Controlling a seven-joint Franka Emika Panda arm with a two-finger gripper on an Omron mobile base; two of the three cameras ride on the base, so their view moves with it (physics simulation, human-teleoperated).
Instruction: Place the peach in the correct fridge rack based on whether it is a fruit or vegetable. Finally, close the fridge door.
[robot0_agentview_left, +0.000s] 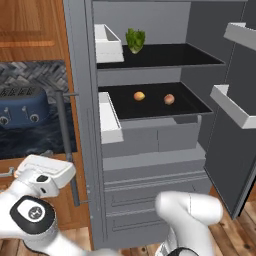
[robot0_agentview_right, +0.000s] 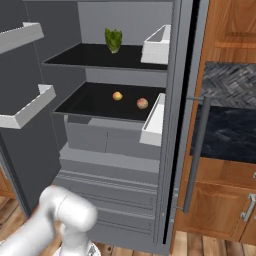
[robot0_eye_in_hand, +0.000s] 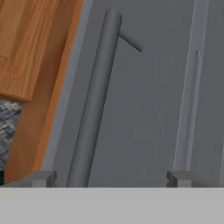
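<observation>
While our gripper (robot0_eye_in_hand: 111, 178) hangs with fingers spread wide and empty before the grey door handle (robot0_eye_in_hand: 94, 100), we see the fridge standing open. Farther in, the peach (robot0_agentview_left: 169, 99) rests on the lower fridge rack (robot0_agentview_left: 195, 107), near an orange fruit (robot0_agentview_left: 139, 96), with bare shelf around both. A leafy green (robot0_agentview_left: 135, 40) sits on the shelf above.

peach (robot0_agentview_left: 169, 99): we saw pinkish-salmon with an orange blush
other round fruit (robot0_agentview_left: 139, 96): we saw yellower orange
leafy vegetable (robot0_agentview_left: 135, 40): was green
fridge rack (robot0_agentview_left: 155, 102): was glossy black, grey front lip
bins (robot0_agentview_left: 108, 43): were white
fridge (robot0_agentview_left: 150, 145): was flat grey, as was its bar handle (robot0_eye_in_hand: 94, 103)
cabinets (robot0_agentview_right: 231, 30): were warm orange wood
toaster (robot0_agentview_left: 21, 106): was blue
backsplash (robot0_agentview_right: 227, 77): we noted grey herringbone
</observation>
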